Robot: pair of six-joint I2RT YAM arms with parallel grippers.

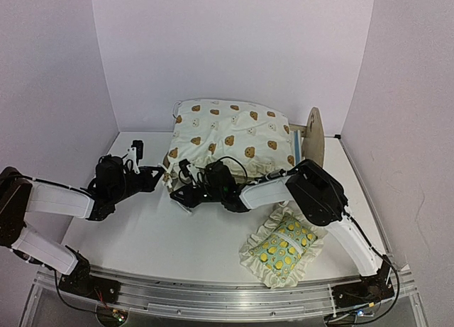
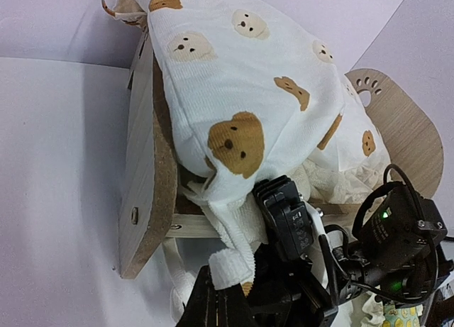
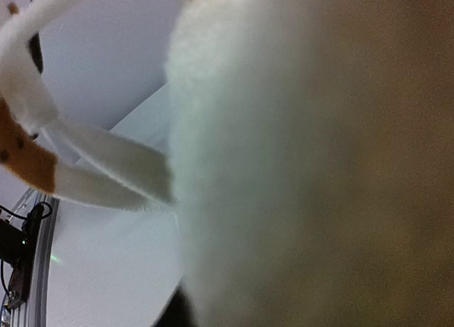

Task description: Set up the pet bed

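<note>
The pet bed [image 1: 314, 134] stands at the back of the table, its paw-print headboard [image 2: 389, 121] to the right and its wooden foot rail [image 2: 145, 164] near my grippers. A cream bear-print cushion [image 1: 230, 134] lies on it and covers the base. My left gripper [image 1: 160, 176] is at the bed's near-left corner, shut on a white cushion tie [image 2: 231, 267]; in the left wrist view that gripper [image 2: 225, 290] pinches the tie's end. My right gripper [image 1: 184, 190] is closing on a white cushion tie near the same corner. Blurred cream fabric [image 3: 305, 164] fills its wrist view and hides its fingers.
A green lemon-print ruffled pillow [image 1: 282, 246] lies on the table at the front right, beside the right arm's forearm. White walls close in the back and both sides. Two ties [image 3: 99, 167] run from the cushion's edge to my grippers.
</note>
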